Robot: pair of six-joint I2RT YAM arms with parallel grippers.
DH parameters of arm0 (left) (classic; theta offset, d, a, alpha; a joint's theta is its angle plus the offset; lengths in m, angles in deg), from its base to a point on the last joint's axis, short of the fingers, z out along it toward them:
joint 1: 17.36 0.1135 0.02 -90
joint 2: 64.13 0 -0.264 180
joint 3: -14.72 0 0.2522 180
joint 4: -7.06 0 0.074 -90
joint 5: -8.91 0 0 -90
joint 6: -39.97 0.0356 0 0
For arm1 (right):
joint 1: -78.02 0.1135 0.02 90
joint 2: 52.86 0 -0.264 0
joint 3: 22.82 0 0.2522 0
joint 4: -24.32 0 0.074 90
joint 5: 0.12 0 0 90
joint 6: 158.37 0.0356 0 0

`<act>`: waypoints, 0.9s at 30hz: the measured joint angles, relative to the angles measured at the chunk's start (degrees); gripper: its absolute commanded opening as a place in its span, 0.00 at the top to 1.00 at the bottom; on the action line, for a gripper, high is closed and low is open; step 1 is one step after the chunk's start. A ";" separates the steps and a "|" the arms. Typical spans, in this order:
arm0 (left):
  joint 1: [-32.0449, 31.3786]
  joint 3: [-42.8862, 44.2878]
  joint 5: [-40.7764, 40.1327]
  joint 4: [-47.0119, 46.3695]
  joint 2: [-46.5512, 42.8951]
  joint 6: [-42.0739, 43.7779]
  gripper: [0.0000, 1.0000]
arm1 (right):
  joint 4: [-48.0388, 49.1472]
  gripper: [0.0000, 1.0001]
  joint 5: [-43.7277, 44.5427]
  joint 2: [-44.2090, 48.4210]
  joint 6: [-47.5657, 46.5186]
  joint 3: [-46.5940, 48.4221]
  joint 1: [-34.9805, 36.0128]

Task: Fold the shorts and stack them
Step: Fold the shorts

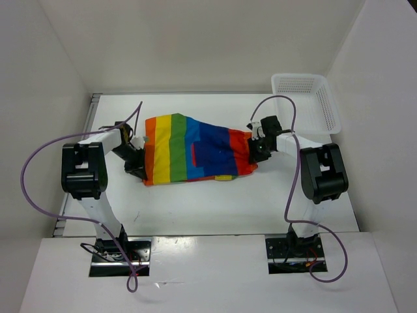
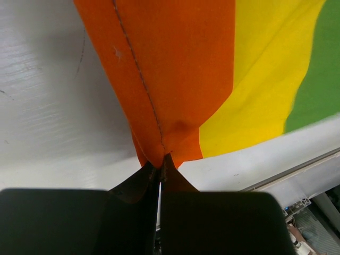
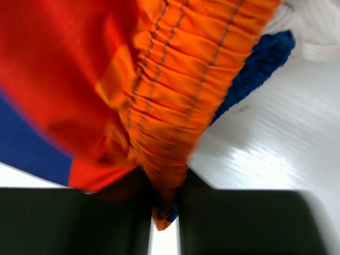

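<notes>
Top cam only: shorts (image 1: 195, 153) stretched between both hands over table (image 1: 195, 205); wrist cams only: left hand (image 2: 159, 171) pinching orange hem corner, right hand (image 3: 164, 204) pinching orange waistband.

Shorts (image 1: 195, 151): one pair, soft cloth, broad stripes running left to right in orange, yellow, green, blue and red. Spread sideways across the tabletop (image 1: 195, 208), slightly rumpled. Stitched orange corner pinched in left tool (image 2: 159, 175); gathered orange waistband pinched in right tool (image 3: 162, 207).

Shorts (image 3: 170, 95) blurred, cropped in R wrist view, covering right pincer (image 3: 163, 212) tips.
</notes>
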State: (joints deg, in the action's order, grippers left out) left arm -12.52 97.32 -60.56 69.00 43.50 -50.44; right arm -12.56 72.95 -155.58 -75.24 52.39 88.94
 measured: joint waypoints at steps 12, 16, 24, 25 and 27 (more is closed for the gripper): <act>0.00 0.28 -0.33 -0.07 0.37 0.04 1.00 | 1.18 1.00 -0.42 -1.07 0.57 3.72 0.20; 0.00 6.56 -1.16 2.64 1.70 0.07 1.00 | 0.59 1.00 -0.98 -1.46 0.31 10.03 0.20; 0.02 28.37 -1.18 3.80 2.12 0.15 1.00 | -0.02 1.00 -2.71 -1.73 0.17 22.69 0.20; 0.02 30.08 -1.18 4.09 2.12 0.15 1.00 | -0.31 1.00 -2.95 -1.73 0.17 23.91 0.20; 0.02 33.05 -1.14 4.74 2.12 0.15 1.00 | -1.18 1.00 -3.45 -1.73 0.17 26.86 0.20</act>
State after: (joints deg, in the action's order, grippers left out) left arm -12.50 130.36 -61.69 73.75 45.62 -50.28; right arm -13.74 69.49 -157.30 -75.07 79.25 89.13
